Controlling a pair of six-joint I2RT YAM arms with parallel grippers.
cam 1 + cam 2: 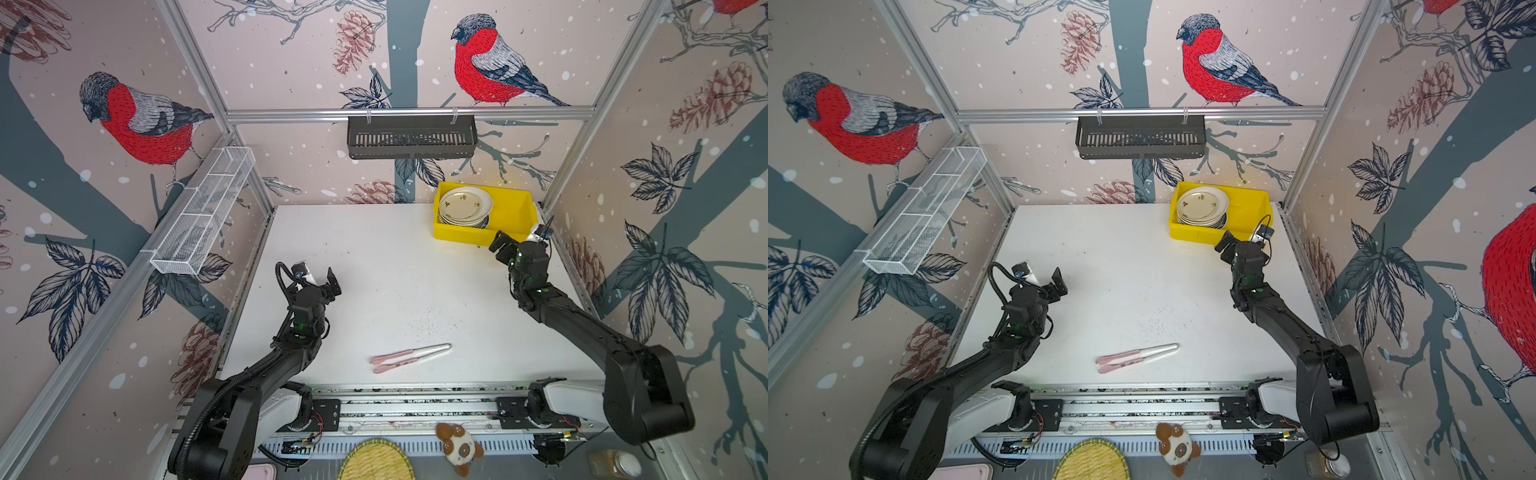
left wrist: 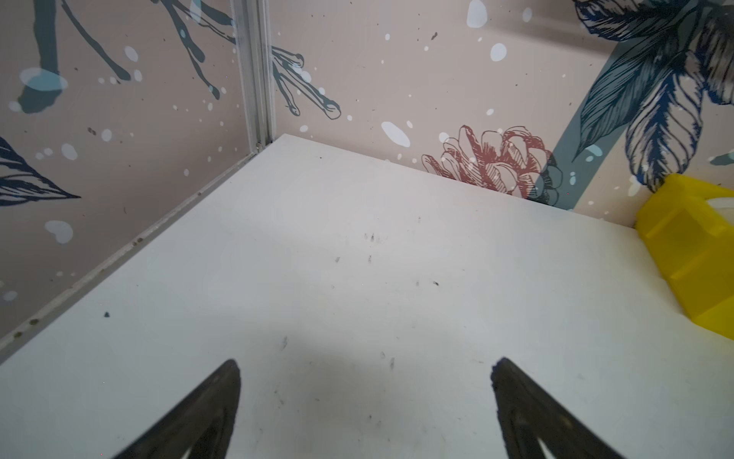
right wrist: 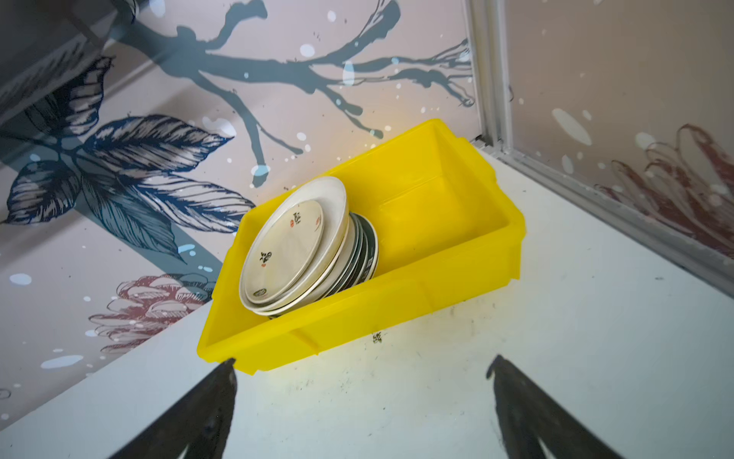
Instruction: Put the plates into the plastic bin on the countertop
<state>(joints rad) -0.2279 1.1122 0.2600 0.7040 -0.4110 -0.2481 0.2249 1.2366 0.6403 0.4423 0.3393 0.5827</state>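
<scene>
Looming closest to the lens, the left arm [image 1: 224, 419] and right arm [image 1: 640, 386] reach from a rail at the front edge out over the countertop [image 1: 395, 270], a white, lightly speckled surface. In front of that rail sit a woven yellow mat [image 1: 376, 461] and a brown-and-white plush toy [image 1: 459, 446]. Every one of the plates [image 1: 463, 205] in view is stacked inside the plastic bin [image 1: 511, 208], a bright yellow tub standing in the far right corner of the countertop against the back wall. In both top views the pile fills the tub's left end and the other end shows bare yellow floor. A cream plate with small motifs lies on top, and darker-rimmed plates show beneath it in a slightly uneven stack. The right gripper [image 1: 519, 243] hovers just in front of the bin's near wall. In the right wrist view its jaws are spread wide and empty, one fingertip close to the tub's corner and only tabletop between them. The left gripper [image 1: 328, 284] hangs over the left half of the countertop, well apart from the bin, its jaws likewise wide with nothing in them. Two slender pink-and-white utensils [image 1: 411, 355] lie side by side near the front edge, between the arms. A black slotted basket [image 1: 411, 137] hangs on the back rail and a white wire mesh shelf [image 1: 203, 212] runs along the left wall.
</scene>
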